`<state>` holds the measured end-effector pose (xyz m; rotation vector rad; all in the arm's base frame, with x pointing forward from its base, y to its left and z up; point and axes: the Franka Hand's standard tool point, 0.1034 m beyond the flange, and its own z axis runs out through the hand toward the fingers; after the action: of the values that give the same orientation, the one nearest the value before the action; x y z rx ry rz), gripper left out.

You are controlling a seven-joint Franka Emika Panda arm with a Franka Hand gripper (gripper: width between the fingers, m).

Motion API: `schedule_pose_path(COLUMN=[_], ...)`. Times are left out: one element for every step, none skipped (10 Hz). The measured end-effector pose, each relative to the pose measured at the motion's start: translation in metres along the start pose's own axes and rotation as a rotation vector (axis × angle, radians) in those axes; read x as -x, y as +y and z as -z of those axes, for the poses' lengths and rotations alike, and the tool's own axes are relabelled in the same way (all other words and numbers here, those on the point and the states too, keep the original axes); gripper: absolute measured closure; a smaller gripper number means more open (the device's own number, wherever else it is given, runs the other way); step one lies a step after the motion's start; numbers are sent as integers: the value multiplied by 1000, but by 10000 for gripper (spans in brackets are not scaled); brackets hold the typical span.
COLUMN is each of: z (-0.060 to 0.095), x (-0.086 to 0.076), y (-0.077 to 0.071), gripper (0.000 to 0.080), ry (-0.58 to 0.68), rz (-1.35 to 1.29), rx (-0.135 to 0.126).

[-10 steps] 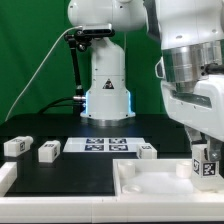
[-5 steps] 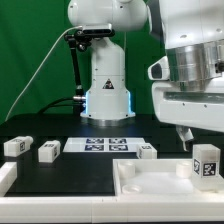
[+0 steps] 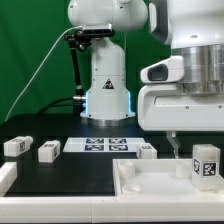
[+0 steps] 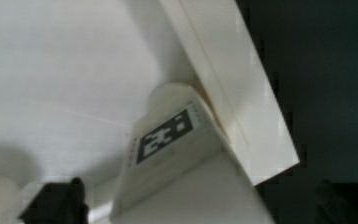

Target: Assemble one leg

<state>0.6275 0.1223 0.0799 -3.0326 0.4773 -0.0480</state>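
Observation:
One leg (image 3: 205, 163), a small white block with a black-and-white tag, stands upright in the corner of the large white tray-like piece (image 3: 150, 186) at the exterior view's right. My gripper (image 3: 171, 147) hangs above that piece, at the leg, with its fingers on either side of it. In the wrist view the leg (image 4: 169, 134) sits against the raised rim (image 4: 229, 90). My gripper (image 4: 202, 205) is open and empty, its two dark fingers (image 4: 59, 203) set wide apart. Three more legs lie on the black table (image 3: 15, 146) (image 3: 47, 152) (image 3: 147, 151).
The marker board (image 3: 100, 146) lies flat behind the tray-like piece, in front of the robot base (image 3: 106, 95). A black stand with a cable (image 3: 75, 60) rises at the back left.
My gripper has turned and opened wider at the upright leg, hardly moving from its place. The leg stays standing in the corner of the tray-like piece.

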Motion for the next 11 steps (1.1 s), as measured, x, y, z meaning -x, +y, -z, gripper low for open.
schedule_pose_path(z=[0,0,0,0,0,0,0,0,0,0,-1], x=[1,-1,-4,-5,-5,-5,-5,-5,-5,-5,-4], y=[-3,0,5,9,9,9,9,8,9,8,8], gripper=[151,151,151,151,151,260,407,407,509,509,509], ry=[12,12,11,10,10,10,11,10,10,10,11], rz=[111,170,269,317,318,317,317,317,312,290,252], rx=[16,17,18,19,19,19,19,19,18,18,11])
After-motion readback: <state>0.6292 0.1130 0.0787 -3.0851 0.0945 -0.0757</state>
